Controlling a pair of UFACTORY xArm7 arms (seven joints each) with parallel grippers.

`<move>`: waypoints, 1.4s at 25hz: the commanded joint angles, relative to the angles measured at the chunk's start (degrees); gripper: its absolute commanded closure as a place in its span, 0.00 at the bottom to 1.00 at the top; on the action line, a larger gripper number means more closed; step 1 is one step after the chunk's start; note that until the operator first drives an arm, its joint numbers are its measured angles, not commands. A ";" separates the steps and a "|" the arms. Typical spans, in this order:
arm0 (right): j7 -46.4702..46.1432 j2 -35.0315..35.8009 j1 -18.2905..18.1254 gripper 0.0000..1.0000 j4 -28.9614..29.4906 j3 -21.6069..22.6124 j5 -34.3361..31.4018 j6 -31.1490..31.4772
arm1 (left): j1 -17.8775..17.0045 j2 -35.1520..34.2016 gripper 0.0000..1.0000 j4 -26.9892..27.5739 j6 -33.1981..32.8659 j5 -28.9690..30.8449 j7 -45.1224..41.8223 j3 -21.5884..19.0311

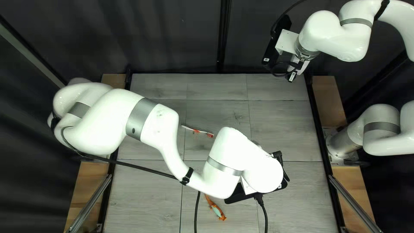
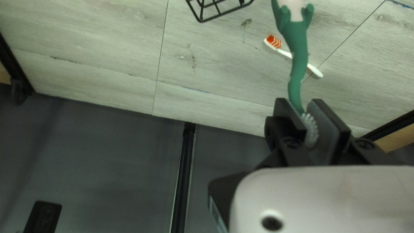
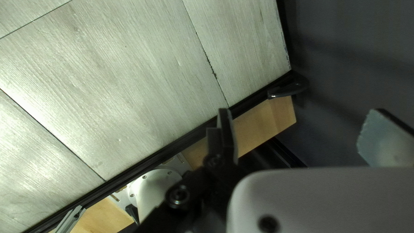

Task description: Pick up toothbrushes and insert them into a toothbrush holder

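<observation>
Grey wood-plank table (image 1: 284, 129). Glossy white left arm (image 1: 157, 129) reaches across it; glossy white right arm (image 1: 340, 41) is parked at the far right corner. Right gripper (image 3: 299, 112): fingers wide apart, nothing between. Left gripper (image 2: 302, 103): clamped on the head of the long green moulded toothbrush (image 2: 298, 49), flared handle end out ahead, off the table. Black wire basket (image 2: 217, 10), probably the holder, is only part in view, so can't place it against the edges. Orange toothbrush with pale inset (image 1: 215, 210) lies toward the near edge, left of middle. Slim white toothbrush with red-and-white bristles (image 1: 197, 131) lies mid-table, a bit toward the left edge. Handling guess: all light and stiff, hard to break, handles slick. Green one: the head grip suits going in handle-first, but soft bristles may let it pivot and the flare could snag on wire. Grab the other two near the neck. Tiny pale label (image 1: 265, 59) on the right gripper's housing; no writing legible on the brushes.
</observation>
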 commanded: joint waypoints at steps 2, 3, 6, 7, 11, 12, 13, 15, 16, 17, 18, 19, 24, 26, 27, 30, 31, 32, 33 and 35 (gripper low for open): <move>0.00 0.00 0.00 0.00 0.00 0.00 0.00 0.00 | 0.54 -0.65 1.00 -2.27 -1.64 -0.14 -0.09 -0.11; 0.00 0.00 0.00 0.00 0.00 0.00 0.00 0.00 | 0.72 -0.76 1.00 -2.67 -1.89 -0.18 -0.02 -0.11; 0.00 0.00 0.00 0.00 0.00 0.00 0.00 0.00 | 0.95 -1.18 1.00 -3.58 -2.44 -0.23 0.06 -0.17; 0.00 0.00 0.00 0.00 0.00 0.00 0.00 0.00 | 0.98 -1.26 1.00 -3.83 -2.58 -0.23 0.02 -0.18; 0.00 0.00 0.00 0.00 0.00 0.00 0.00 0.00 | 0.88 -0.64 1.00 -3.85 -2.65 0.05 -0.32 0.01; 0.00 0.00 0.00 0.00 0.00 0.00 0.00 0.00 | 0.78 -0.15 1.00 -3.32 -2.44 0.09 -0.36 0.06; 0.00 0.00 0.00 0.00 0.00 0.00 0.00 0.00 | 0.54 0.78 1.00 -2.21 -1.95 0.15 -0.38 0.12; 0.00 0.00 0.00 0.00 0.00 0.00 0.00 0.00 | 0.09 2.67 1.00 0.28 -0.76 0.25 -0.24 0.23; 0.00 0.00 0.00 0.00 0.00 0.00 0.00 0.00 | -0.10 3.57 1.00 1.53 -0.13 0.29 -0.10 0.30; 0.00 0.00 0.00 0.00 0.00 0.00 0.00 0.00 | -0.20 4.21 1.00 2.41 0.26 0.32 0.02 0.36; 0.00 0.00 0.00 0.00 0.00 0.00 0.00 0.00 | -0.30 4.99 1.00 3.49 0.85 0.37 0.19 0.45; 0.00 0.00 0.00 0.00 0.00 0.00 0.00 0.00 | -0.30 5.49 1.00 4.04 1.26 0.41 0.29 0.56; 0.00 0.00 0.00 0.00 0.00 0.00 0.00 0.00 | -0.50 6.76 1.00 5.54 2.81 0.53 0.09 0.93; 0.00 0.00 0.00 0.00 0.00 0.00 0.00 0.00 | -0.74 7.27 1.00 6.15 3.32 0.56 -0.15 1.02; 0.00 0.00 0.00 0.00 0.00 0.00 0.00 0.00 | -0.80 7.33 1.00 6.13 3.32 0.55 -0.24 1.01; 0.00 0.00 0.00 0.00 0.00 0.00 0.00 0.00 | -1.09 7.76 1.00 5.98 2.84 0.48 -0.67 0.85; 0.00 0.00 0.00 0.00 0.00 0.00 0.00 0.00 | -1.17 7.94 1.00 6.10 2.73 0.49 -0.74 0.82; 0.00 0.00 0.00 0.00 0.00 0.00 0.00 0.00 | -1.30 8.22 1.00 6.39 2.77 0.52 -0.83 0.83; 0.00 0.00 0.00 0.00 0.00 0.00 0.00 0.00 | -1.45 8.57 1.00 6.71 2.85 0.57 -0.96 0.86; 0.00 0.00 0.00 0.00 0.00 0.00 0.00 0.00 | -1.44 8.58 1.00 6.17 2.57 0.65 -1.40 0.96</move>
